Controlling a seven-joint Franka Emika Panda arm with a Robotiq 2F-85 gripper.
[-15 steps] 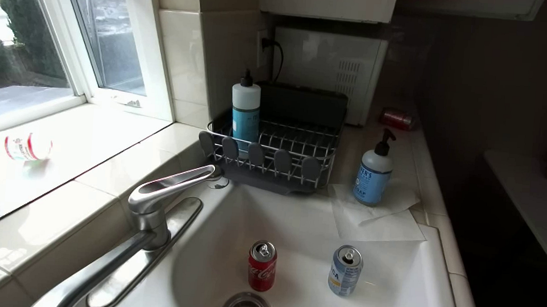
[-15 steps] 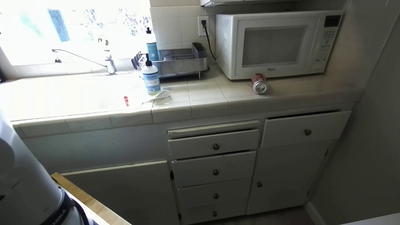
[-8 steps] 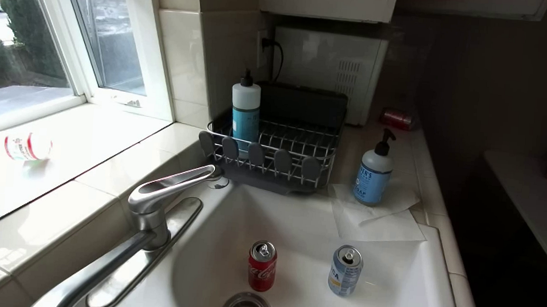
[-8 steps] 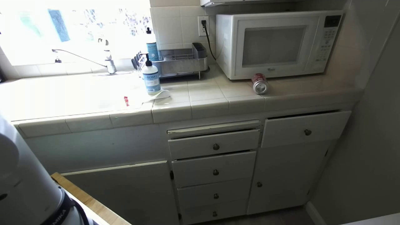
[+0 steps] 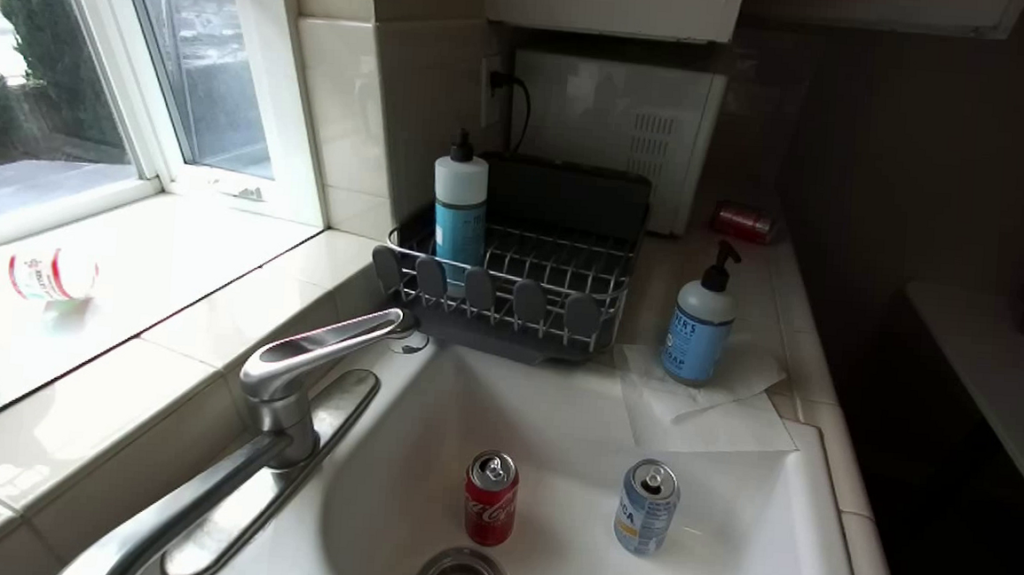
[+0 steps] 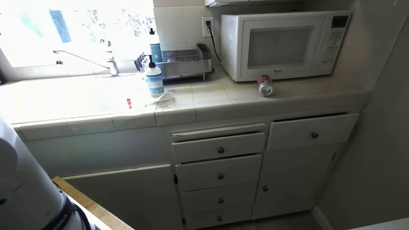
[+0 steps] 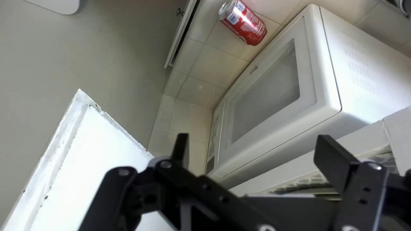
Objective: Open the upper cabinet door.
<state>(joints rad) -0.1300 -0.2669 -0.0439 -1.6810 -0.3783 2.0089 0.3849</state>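
The upper cabinet [image 5: 614, 5] is white and hangs over the microwave. Its underside edge also shows at the top of an exterior view [image 6: 223, 2]. Its door [image 5: 885, 10] stands swung out, away from the cabinet; only its lower part shows. In the wrist view the white door [image 7: 93, 150] with a chipped edge is at lower left, and the cabinet's front frame [image 7: 276, 173] is at lower right. My gripper [image 7: 252, 139] is open and empty, between door and cabinet frame in that view. I cannot tell whether the left finger touches the door. Exterior views do not show the gripper.
A white microwave [image 6: 281, 44] stands under the cabinet, with a red can [image 6: 266, 85] lying before it. A dish rack [image 5: 531, 262], soap bottle [image 5: 698, 330] and sink [image 5: 576, 398] with two cans are beside it. The arm's lower part [image 6: 25, 179] is at lower left.
In an exterior view the door's outer edge moves slightly right, then slightly back left. The arm's lower part shifts very slightly right. The other objects stay put.
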